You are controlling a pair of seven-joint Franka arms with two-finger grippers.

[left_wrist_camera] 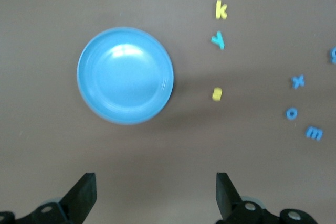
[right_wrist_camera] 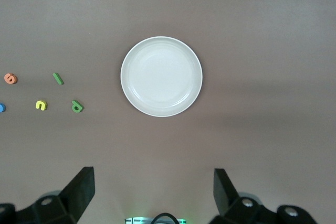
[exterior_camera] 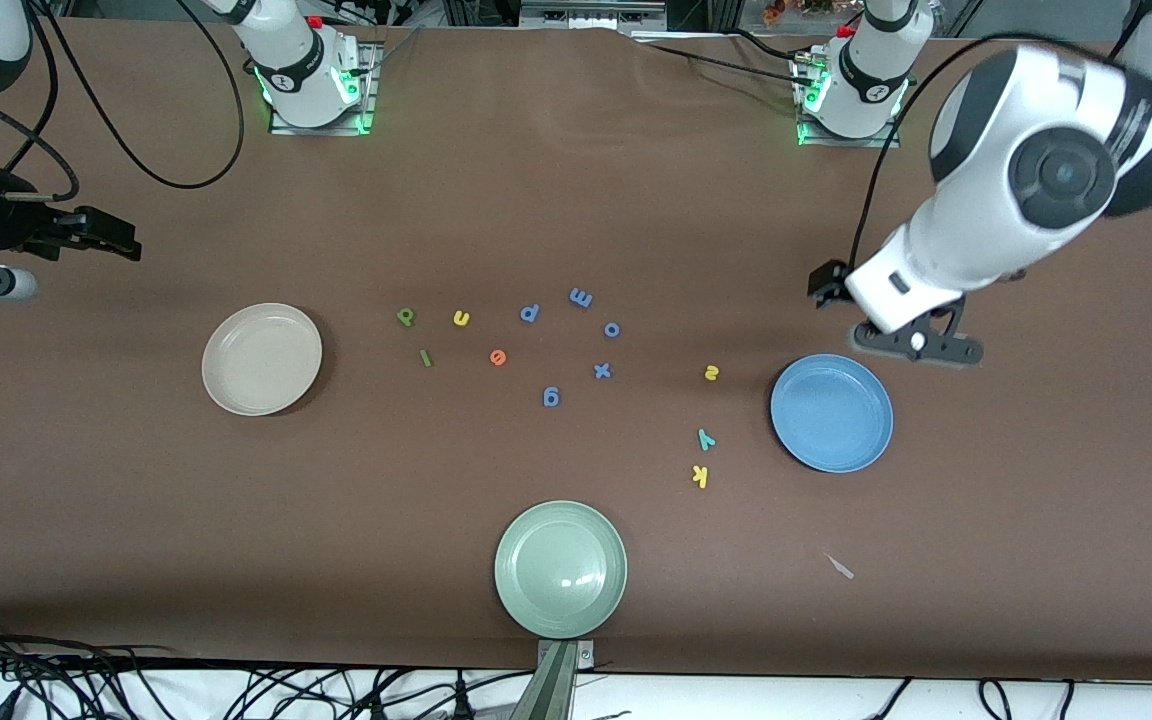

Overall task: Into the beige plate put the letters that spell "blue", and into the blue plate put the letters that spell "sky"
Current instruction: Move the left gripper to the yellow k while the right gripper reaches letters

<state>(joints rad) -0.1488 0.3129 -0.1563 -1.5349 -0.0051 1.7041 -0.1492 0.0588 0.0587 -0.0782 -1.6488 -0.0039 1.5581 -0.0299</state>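
Observation:
The beige plate (exterior_camera: 262,358) (right_wrist_camera: 161,76) lies empty toward the right arm's end. Beside it lie the green p (exterior_camera: 406,317), yellow u (exterior_camera: 461,319), green l (exterior_camera: 425,357) and orange e (exterior_camera: 498,357). The blue plate (exterior_camera: 831,412) (left_wrist_camera: 125,75) lies empty toward the left arm's end. The yellow s (exterior_camera: 711,373), teal y (exterior_camera: 705,438) and yellow k (exterior_camera: 700,476) lie beside it. My left gripper (exterior_camera: 921,345) (left_wrist_camera: 156,177) hangs open over the table by the blue plate's rim. My right gripper (exterior_camera: 96,238) (right_wrist_camera: 153,174) hangs open, high up near the beige plate. Neither holds anything.
Several blue letters (exterior_camera: 581,298) are scattered mid-table between the two letter groups. A pale green plate (exterior_camera: 560,568) sits near the table's front edge. A small scrap (exterior_camera: 840,567) lies nearer the camera than the blue plate.

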